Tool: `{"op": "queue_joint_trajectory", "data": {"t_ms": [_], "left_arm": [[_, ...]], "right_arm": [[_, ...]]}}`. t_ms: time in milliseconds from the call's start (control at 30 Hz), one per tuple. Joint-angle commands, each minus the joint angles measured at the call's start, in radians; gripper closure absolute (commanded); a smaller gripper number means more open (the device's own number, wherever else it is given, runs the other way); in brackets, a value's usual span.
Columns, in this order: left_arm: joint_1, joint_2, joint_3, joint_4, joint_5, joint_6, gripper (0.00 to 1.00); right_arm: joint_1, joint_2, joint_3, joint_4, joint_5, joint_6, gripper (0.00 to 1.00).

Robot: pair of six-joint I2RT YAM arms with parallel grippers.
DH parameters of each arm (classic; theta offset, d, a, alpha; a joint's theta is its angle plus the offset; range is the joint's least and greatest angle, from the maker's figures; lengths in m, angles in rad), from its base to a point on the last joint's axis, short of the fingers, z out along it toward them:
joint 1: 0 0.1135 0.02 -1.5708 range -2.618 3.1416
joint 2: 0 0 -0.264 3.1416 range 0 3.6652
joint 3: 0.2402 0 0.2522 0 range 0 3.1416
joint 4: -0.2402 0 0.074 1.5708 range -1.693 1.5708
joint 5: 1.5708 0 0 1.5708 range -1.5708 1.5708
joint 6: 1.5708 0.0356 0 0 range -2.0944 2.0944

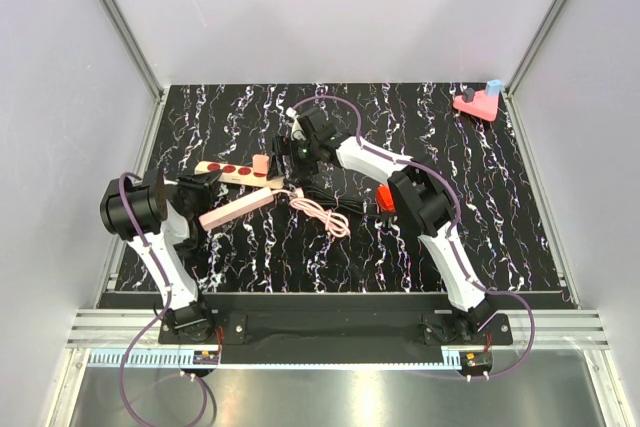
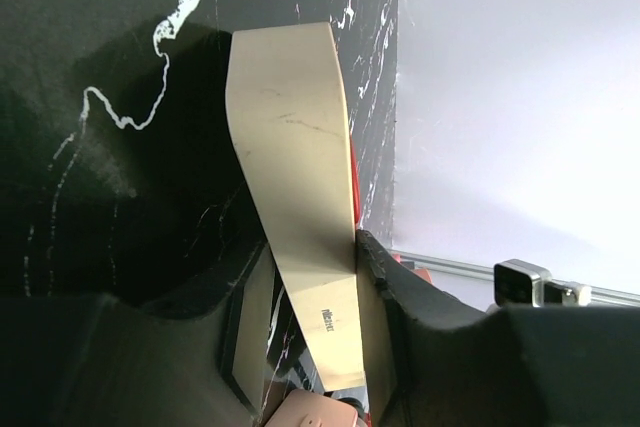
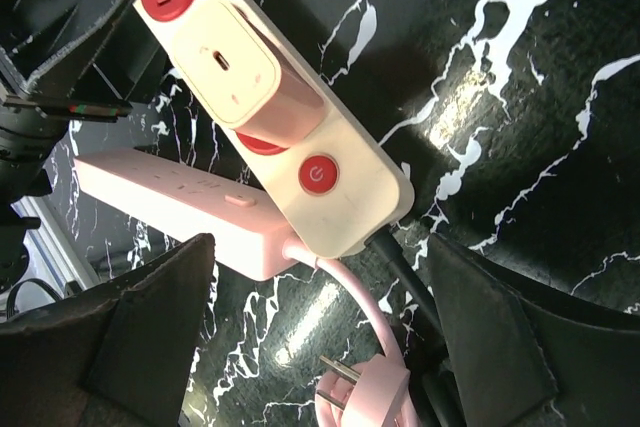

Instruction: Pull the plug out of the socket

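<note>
The socket is a long cream power strip with red outlets, lying on the black marble table. The plug, a pinkish block, sits in it beside the red power button; in the right wrist view the plug is still seated. My left gripper is shut on the socket's left end, with the right finger pressed against the bar. My right gripper hovers over the socket's button end, wide open, holding nothing.
A pink power strip lies just in front of the socket, its pink cord and pronged plug coiled below my right gripper. A black cord leaves the socket's end. A red cube sits by the right arm. A pink triangular block is far right.
</note>
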Motion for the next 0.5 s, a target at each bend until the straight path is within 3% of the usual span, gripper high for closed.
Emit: {"op": "queue_joint_trajectory", "data": {"t_ms": [0, 233, 467], "left_arm": [[0.006, 0.028, 0.004, 0.027, 0.010, 0.018, 1.00], [0.006, 0.030, -0.012, 0.064, 0.011, 0.015, 0.99], [0.006, 0.027, -0.018, 0.067, -0.002, 0.013, 0.99]], "right_arm": [[0.011, -0.006, 0.070, -0.036, 0.014, -0.030, 0.05], [0.011, 0.020, 0.107, -0.044, -0.001, -0.022, 0.06], [0.011, 0.060, 0.197, -0.087, 0.002, -0.129, 0.10]]}}
